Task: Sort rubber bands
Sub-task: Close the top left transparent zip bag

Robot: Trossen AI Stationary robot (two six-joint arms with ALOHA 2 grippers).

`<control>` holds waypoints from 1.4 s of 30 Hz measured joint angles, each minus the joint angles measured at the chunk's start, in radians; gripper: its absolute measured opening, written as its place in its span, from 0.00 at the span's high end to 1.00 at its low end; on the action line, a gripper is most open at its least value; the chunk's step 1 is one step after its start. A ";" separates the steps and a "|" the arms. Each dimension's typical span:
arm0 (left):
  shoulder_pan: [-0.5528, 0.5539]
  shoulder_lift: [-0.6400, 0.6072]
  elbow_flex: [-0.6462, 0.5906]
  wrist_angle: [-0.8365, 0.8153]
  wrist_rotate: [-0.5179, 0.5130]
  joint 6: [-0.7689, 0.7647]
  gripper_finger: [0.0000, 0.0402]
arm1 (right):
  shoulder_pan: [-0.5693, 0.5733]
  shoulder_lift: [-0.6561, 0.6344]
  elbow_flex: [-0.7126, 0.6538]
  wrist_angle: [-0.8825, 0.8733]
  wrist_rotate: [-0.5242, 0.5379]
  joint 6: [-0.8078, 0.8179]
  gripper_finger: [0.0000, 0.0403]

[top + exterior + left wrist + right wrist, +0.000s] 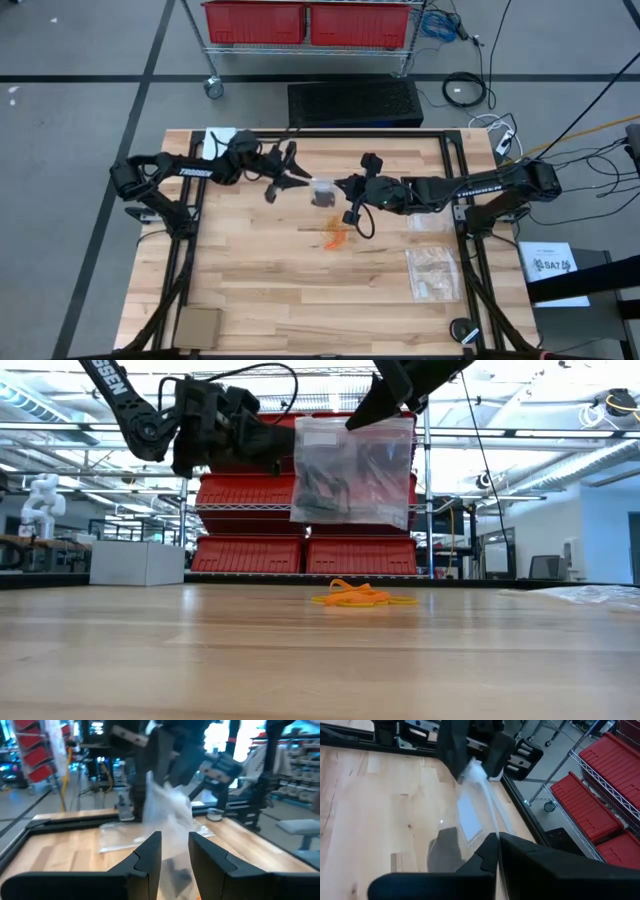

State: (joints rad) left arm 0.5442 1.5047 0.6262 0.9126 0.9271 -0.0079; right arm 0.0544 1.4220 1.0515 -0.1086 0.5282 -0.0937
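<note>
**Inspector:** Start with the thin orange rubber bands (358, 596). They lie in a loose tangle on the pale wooden worktop (260, 280), near its middle, just below where the two arms meet. Nothing touches them.

**Operator:** And the black ones?

**Inspector:** Look at the clear plastic zip bag (352, 470) hanging above the worktop. It has dark contents, which I judge to be black bands, though they are too small to tell for certain. Your right hand (345, 187) is fully closed on the bag's top edge, so the bag hangs free and upright with the contents settled low.

**Operator:** What is the left doing?

**Inspector:** Your left hand (175, 852) stands partly open with the plastic between its fingers (150, 851). Whether it actually pinches the film, I cannot tell. The likely reason for the pairing is that one hand holds the bag while the other spreads or steadies its mouth.

**Operator:** Anything else on the worktop?

**Inspector:** Two more clear bags (433, 270) lie flat near the right edge, well apart from the orange pile. I judge them to be waiting for the other colours. The orange bands are not yet sorted.
</note>
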 joint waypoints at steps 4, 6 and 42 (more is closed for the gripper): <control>0.001 0.000 0.000 0.018 0.035 -0.033 0.74 | 0.000 0.000 0.000 -0.001 0.000 -0.001 1.00; 0.014 0.000 0.000 0.015 0.036 -0.039 0.74 | 0.000 -0.001 0.000 -0.001 0.000 -0.001 1.00; -0.023 0.000 0.015 0.023 -0.076 -0.047 0.75 | 0.000 -0.002 0.000 -0.001 -0.003 -0.007 1.00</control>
State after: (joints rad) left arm 0.5209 1.5047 0.6411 0.9352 0.8506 -0.0553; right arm 0.0545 1.4204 1.0515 -0.1101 0.5247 -0.1011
